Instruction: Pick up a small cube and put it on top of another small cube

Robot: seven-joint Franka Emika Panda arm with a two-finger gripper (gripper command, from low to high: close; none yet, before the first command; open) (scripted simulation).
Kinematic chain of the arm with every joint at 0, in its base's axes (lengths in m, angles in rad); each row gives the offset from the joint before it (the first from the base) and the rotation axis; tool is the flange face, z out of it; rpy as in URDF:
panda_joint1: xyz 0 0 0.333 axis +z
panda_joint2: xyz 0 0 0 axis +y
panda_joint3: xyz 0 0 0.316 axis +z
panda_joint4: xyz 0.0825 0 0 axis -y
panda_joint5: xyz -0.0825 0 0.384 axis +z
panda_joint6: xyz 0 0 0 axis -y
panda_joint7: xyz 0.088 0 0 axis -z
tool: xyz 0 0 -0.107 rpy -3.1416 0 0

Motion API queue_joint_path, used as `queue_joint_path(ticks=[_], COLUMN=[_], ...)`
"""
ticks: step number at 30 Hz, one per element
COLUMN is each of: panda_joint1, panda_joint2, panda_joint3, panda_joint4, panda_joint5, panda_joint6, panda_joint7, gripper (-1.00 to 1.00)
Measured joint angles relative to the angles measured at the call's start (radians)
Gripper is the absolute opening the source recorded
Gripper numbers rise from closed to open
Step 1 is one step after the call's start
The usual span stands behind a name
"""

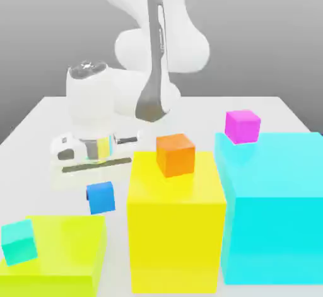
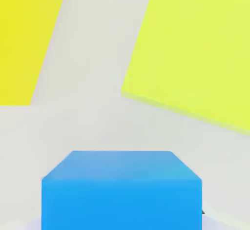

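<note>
The small cube (image 1: 101,198), plain bright blue, is just under the white hand of the arm, left of the tall yellow block in the exterior view. In the hand view the same blue cube (image 2: 122,190) lies very close to the camera and centred. My gripper (image 1: 99,187) comes straight down onto it and is shut on it. I cannot tell whether the cube rests on the table or is just off it. Other small cubes are an orange cube (image 1: 175,154), a teal cube (image 1: 17,241) and a magenta cube (image 1: 242,126).
The orange cube sits on a tall yellow block (image 1: 176,239). The magenta one is on a big cyan block (image 1: 277,214), the teal one on a low lime-yellow block (image 1: 63,258). In the hand view, the lime block (image 2: 195,48) and yellow block (image 2: 24,33) flank a strip of white table (image 2: 93,77).
</note>
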Motion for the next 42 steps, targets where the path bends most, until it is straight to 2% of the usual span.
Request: queue_joint_path(ticks=[4,11,21,33,35,38,39,42], panda_joint1=[-0.011,-0.025,-0.027,-0.055,-0.044,-0.05,-0.052,-0.052], panda_joint2=[-0.023,0.002,0.051,0.12,0.137,0.226,0.244,0.244], panda_joint3=[-0.006,-0.009,-0.02,-0.032,-0.024,-0.013,-0.011,-0.011], panda_joint4=[0.008,0.155,0.375,0.64,0.655,0.638,0.633,0.633], panda_joint5=[-0.017,0.03,0.087,0.057,0.091,0.136,0.144,0.145], panda_joint6=[-0.046,-0.181,-0.344,-0.536,-0.527,-0.421,-0.399,-0.399], panda_joint7=[0.003,0.152,0.508,1.016,1.052,1.038,1.034,1.034], gripper=[-1.0,-1.0,-1.0,-1.0,-1.0,-1.0,1.0,1.0])
